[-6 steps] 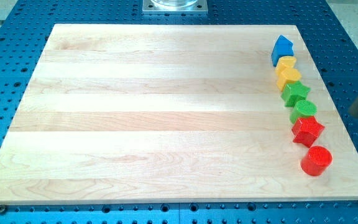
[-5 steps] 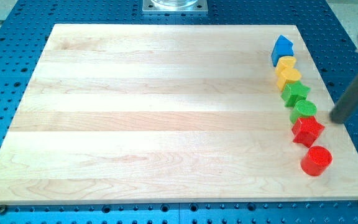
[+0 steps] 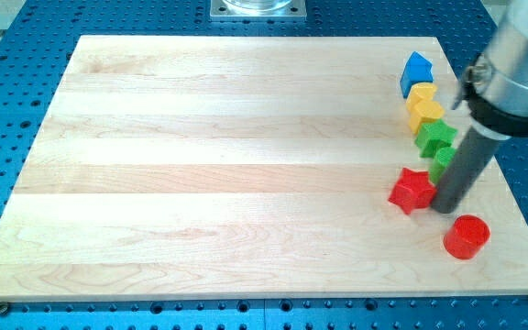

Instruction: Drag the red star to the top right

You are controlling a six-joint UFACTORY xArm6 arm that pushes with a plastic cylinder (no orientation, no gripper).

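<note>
**Tip against the red star's right side**

My tip (image 3: 445, 209) touches the red star (image 3: 412, 191) on its right edge, low on the counter (image 3: 227, 165) toward the view's right. The rod is the whole end effector: no jaws, so nothing opens or closes. The red cylinder (image 3: 467, 236) sits just below-right of the tip. Above, a column runs upward: green blocks (image 3: 436, 137), partly hidden by the rod, yellow blocks (image 3: 424, 105), blue blocks (image 3: 416, 71).

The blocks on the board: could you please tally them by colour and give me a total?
Blue: 2, blue triangle and blue cube
Yellow: 2, yellow block and yellow heart
Green: 2, green star and green block behind my tip
Red: 2, red star and red cylinder
Total: 8
</note>
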